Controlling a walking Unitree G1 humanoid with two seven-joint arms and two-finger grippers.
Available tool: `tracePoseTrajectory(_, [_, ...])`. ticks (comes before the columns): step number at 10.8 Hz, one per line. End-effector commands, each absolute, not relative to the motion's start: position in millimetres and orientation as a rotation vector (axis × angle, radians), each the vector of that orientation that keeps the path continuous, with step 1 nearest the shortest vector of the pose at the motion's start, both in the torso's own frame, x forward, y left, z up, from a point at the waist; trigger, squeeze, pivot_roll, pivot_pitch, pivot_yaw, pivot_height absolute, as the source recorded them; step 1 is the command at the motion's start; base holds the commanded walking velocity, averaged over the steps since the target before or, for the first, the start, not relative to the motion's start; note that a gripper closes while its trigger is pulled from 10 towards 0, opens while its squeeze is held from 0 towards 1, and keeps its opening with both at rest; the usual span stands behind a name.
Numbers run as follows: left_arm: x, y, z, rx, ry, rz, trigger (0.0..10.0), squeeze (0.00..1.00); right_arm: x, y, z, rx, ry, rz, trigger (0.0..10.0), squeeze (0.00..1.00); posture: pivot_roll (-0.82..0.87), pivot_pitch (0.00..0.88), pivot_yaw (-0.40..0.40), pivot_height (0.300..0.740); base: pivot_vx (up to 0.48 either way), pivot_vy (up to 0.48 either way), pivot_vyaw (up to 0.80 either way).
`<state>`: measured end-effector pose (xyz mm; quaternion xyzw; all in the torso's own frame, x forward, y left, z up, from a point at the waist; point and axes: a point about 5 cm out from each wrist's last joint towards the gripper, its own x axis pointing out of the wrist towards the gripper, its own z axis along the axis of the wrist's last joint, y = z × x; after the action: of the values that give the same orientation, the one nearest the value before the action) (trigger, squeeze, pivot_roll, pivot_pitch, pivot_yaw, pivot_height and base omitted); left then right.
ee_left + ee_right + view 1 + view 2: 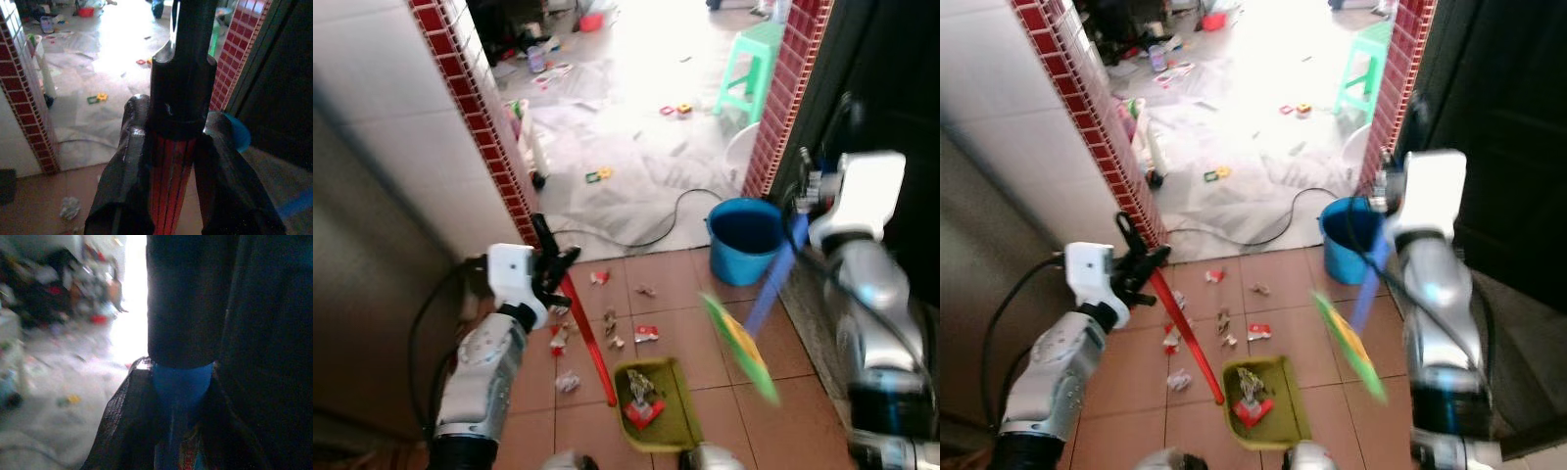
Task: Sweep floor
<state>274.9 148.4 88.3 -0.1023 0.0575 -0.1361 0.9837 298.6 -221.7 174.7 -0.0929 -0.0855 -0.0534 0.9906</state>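
My left gripper [551, 262] is shut on the red handle [584, 330] of a yellow-green dustpan [656, 403] resting on the tiled floor with scraps inside. In the left wrist view the black fingers [128, 161] clamp that red handle [170, 186]. Held off the floor at the right, a broom hangs from its blue handle [775, 274], which my right gripper [800, 201] is shut on; its green head [741, 348] is blurred. The right wrist view shows the blue handle [180, 401] between the fingers. Several bits of litter [612, 328] lie on the tiles left of and beyond the pan.
A blue bucket [744, 240] stands by the doorway at right. A black cable [656, 230] crosses the threshold. Red-tiled wall edges [489, 127] frame the opening. Beyond lie a green stool [754, 69] and scattered small items on the pale floor [636, 147].
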Motion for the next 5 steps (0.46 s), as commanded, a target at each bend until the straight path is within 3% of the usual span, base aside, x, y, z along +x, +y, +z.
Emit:
tracePoseTrajectory(1, [280.7, 151.4, 110.9, -0.24, 0.021, -0.275, 10.0, 0.0, 298.3, -221.2, 172.2, -0.176, -0.169, -0.121, 10.0, 0.0, -0.17, 0.0, 0.116, 0.74, 0.0, 0.0, -0.56])
tracePoseTrajectory(3, [281.3, 156.0, 117.8, -0.257, 0.0, -0.277, 10.0, 0.0, 296.6, -224.4, 162.2, -0.149, -0.152, -0.143, 10.0, 0.0, -0.16, 0.0, 0.113, 0.74, 0.0, 0.0, -0.64])
tracePoseTrajectory(5, [282.7, 156.1, 122.8, -0.253, -0.02, -0.264, 10.0, 0.0, 301.8, -220.1, 164.6, -0.17, -0.163, -0.108, 10.0, 0.0, -0.14, 0.0, 0.081, 0.74, 0.0, 0.0, 0.0])
